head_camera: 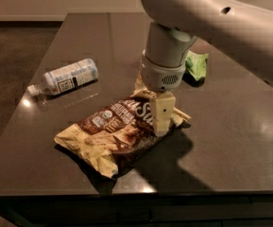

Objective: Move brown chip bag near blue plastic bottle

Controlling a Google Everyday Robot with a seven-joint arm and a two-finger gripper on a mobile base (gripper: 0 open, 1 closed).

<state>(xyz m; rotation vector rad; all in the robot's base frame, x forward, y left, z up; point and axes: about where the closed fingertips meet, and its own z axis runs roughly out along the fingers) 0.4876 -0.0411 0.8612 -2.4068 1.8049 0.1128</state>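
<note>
The brown chip bag (111,132) lies flat on the dark table, dark brown with cream-yellow ends and white lettering. The blue plastic bottle (66,76) lies on its side to the bag's upper left, white cap pointing left, a hand's width or more from the bag. My gripper (161,118) hangs from the large pale arm and reaches down onto the right end of the bag, over the lettering. It hides part of that end of the bag.
A small green snack bag (196,63) lies behind the arm on the right, partly hidden by it. The table's front edge (140,193) runs just below the bag. The left edge is close to the bottle's cap.
</note>
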